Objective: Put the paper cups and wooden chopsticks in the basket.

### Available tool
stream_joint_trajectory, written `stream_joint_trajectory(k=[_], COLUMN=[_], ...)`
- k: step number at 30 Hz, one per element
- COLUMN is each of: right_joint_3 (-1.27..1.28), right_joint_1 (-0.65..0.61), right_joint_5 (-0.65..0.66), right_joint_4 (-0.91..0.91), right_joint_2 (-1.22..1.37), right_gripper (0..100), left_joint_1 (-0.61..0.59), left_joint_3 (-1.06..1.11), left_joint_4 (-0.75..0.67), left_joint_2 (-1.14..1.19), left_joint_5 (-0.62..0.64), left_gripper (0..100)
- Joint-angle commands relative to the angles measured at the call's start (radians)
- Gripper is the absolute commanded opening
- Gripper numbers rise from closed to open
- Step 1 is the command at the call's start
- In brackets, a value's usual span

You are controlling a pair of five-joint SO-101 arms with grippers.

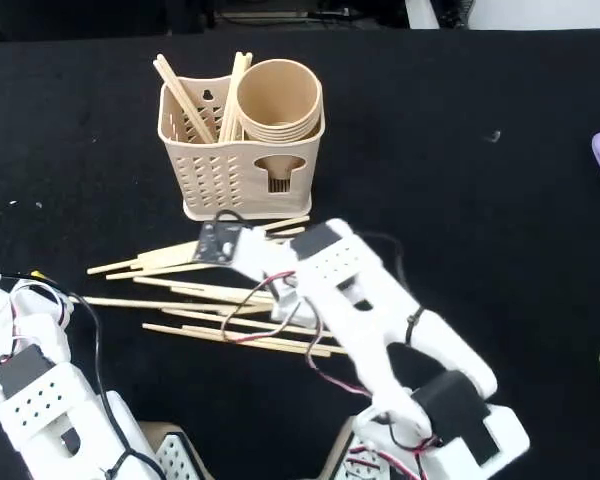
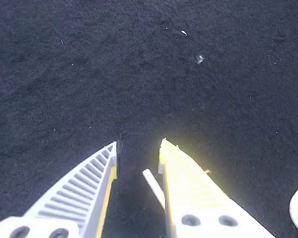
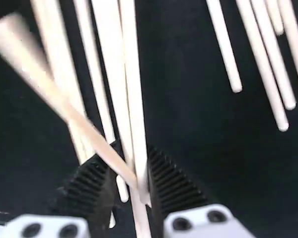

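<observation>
R gripper (image 3: pixel 131 163) clamps a wooden chopstick (image 3: pixel 131 99) amid the pile.
We see L gripper (image 2: pixel 137 145) open over black table (image 2: pixel 139 59); paper cups (image 1: pixel 278 100) stacked in basket (image 1: pixel 220 175), loose chopsticks (image 1: pixel 210 295) near it.

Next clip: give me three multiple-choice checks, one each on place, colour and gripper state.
1. The paper cups are: A held by an arm; B in the basket; C tipped over loose.
2. The basket is: A beige; B blue; C red.
3. The left gripper is: A shut on a cup; B open over cloth; C shut on the basket.
B: the stack stands in its compartment beside upright chopsticks. A: its walls are beige. B: its jaws stand apart above black cloth.
</observation>
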Motion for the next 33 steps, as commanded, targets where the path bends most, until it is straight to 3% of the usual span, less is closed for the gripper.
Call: stream_joint_trajectory(k=[1,10,15,19,30,33], right_joint_3=[0.016,-0.044,-0.076,-0.097,-0.097,-0.093], right_joint_1=[0.041,0.026,-0.055,-0.107,-0.11,-0.112], right_joint_5=[0.018,0.017,-0.034,-0.037,-0.038,-0.038], right_joint_4=[-0.06,-0.058,-0.064,-0.068,-0.058,-0.057], right_joint_2=[0.053,0.11,0.119,0.119,0.119,0.119], right_gripper=[1.3,17.2,14.1,0.5,1.7,8.7], left_joint_1=[-0.004,-0.004,-0.004,-0.004,-0.005,-0.005], left_joint_3=[-0.028,-0.028,-0.028,-0.028,-0.028,-0.028], left_joint_4=[-0.017,-0.018,-0.02,-0.02,-0.018,-0.018], left_joint_2=[-0.015,-0.015,-0.015,-0.015,-0.015,-0.015], left_joint_5=[0.008,0.008,0.008,0.008,0.008,0.008], left_gripper=[15,15,15,15,15,15])
